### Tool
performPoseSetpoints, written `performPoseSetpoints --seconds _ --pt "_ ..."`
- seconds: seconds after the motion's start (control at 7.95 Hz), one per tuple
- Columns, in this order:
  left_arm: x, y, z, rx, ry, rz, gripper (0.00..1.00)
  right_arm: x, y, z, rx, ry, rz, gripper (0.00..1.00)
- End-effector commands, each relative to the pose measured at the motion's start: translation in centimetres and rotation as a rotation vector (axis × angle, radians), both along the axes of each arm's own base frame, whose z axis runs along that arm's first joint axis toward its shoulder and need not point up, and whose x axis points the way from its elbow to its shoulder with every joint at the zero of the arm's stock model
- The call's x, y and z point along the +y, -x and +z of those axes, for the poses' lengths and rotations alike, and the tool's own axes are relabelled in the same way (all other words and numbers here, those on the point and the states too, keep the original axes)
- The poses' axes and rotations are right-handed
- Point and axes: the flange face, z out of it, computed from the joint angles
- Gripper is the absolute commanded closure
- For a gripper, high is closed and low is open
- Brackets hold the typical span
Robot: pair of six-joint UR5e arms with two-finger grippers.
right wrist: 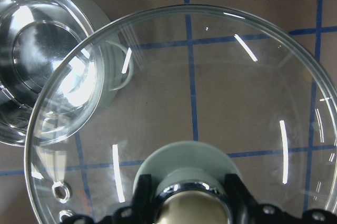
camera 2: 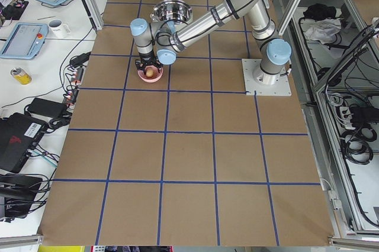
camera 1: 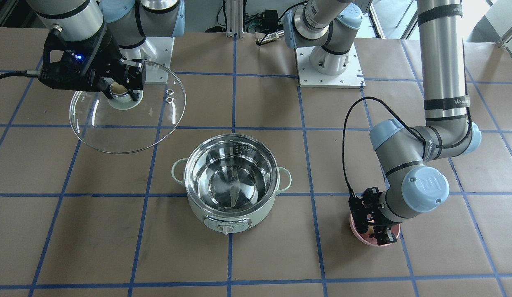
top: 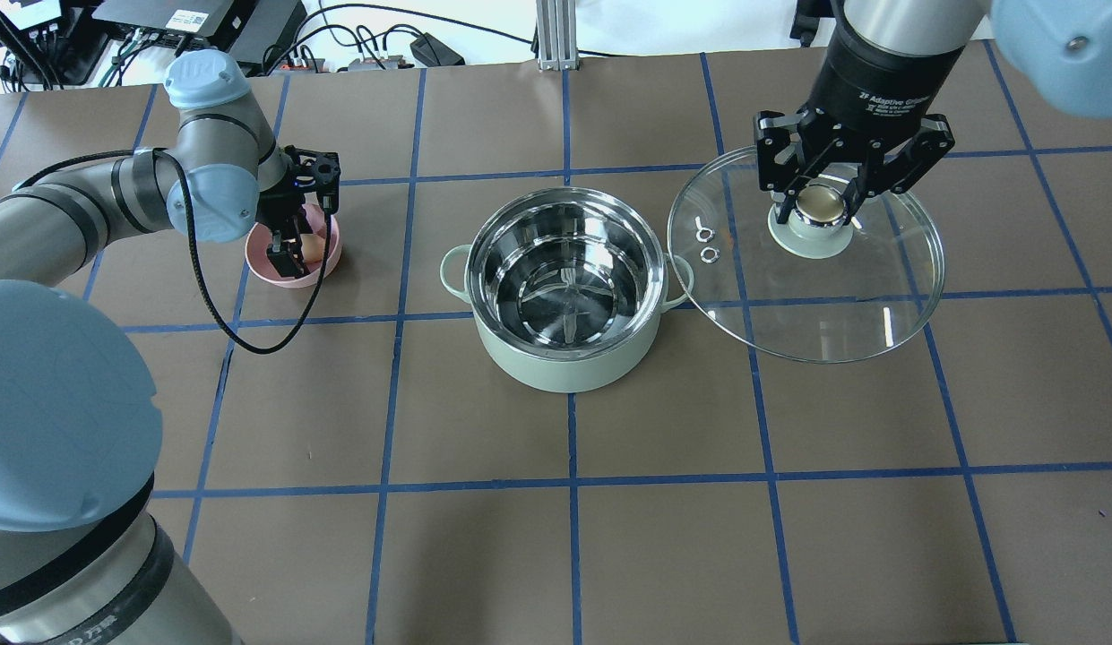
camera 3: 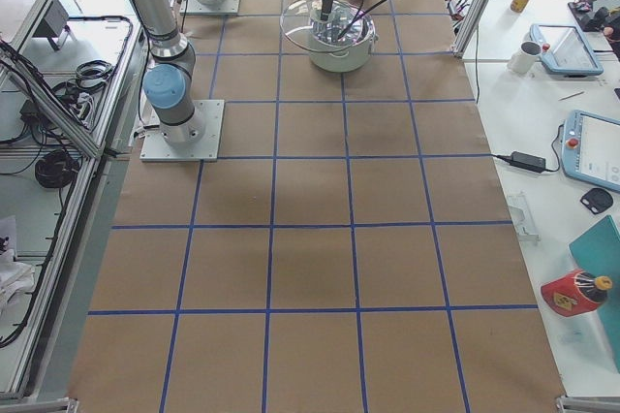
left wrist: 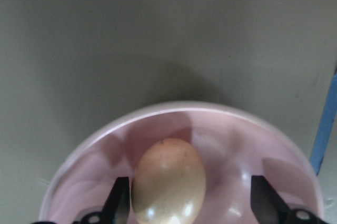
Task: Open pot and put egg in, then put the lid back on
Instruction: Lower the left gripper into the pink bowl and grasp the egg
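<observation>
The table (top: 788, 537) carries the uncovered pot (top: 569, 367) at centre. The lid (top: 824, 309) is held tilted just beside the pot, with the right gripper (top: 820, 212) clenched on its knob (top: 823, 201). The pink bowl (left wrist: 221, 129) holds the egg (left wrist: 168, 182). The left gripper (top: 291, 249) is released, its fingers straddling the egg.

- On the robot's right of the pot (top: 564, 369), the black body of the right end effector (top: 821, 211) carries white print: "2F Adaptive Gripper". The smaller lines under it are too fine to read.
- On the robot's left of the pot, a blue joint cap (top: 194, 73) bears an embossed "UR".
- Inside the pot, a printed scale (camera 1: 238, 147), too small to read.
</observation>
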Motion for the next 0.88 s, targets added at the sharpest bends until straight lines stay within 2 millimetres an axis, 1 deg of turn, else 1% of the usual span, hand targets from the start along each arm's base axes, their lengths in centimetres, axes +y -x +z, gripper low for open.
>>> performPoseSetpoints --seconds 0.0,0.13,0.25,0.38,0.5,0.75 --pt "0.0 0.0 -0.1 -0.002 -0.003 -0.003 0.49 0.0 0.0 0.0 0.000 0.000 -0.002 0.73" --pt "0.0 -0.2 -0.1 -0.020 -0.006 -0.002 0.59 0.0 0.0 0.0 0.000 0.000 -0.002 0.73" --pt "0.0 -0.2 -0.1 -0.020 -0.006 -0.002 0.63 0.0 0.0 0.0 0.000 0.000 -0.002 0.73" --pt "0.0 -0.2 -0.1 -0.021 -0.006 -0.004 0.89 0.0 0.0 0.0 0.000 0.000 -0.002 0.73" --pt "0.1 -0.5 0.3 -0.052 -0.004 0.009 1.00 0.0 0.0 0.0 0.000 0.000 -0.002 0.73" --pt "0.2 -0.7 1.8 -0.073 0.014 0.012 1.00 0.0 0.0 0.0 0.000 0.000 -0.003 0.73"
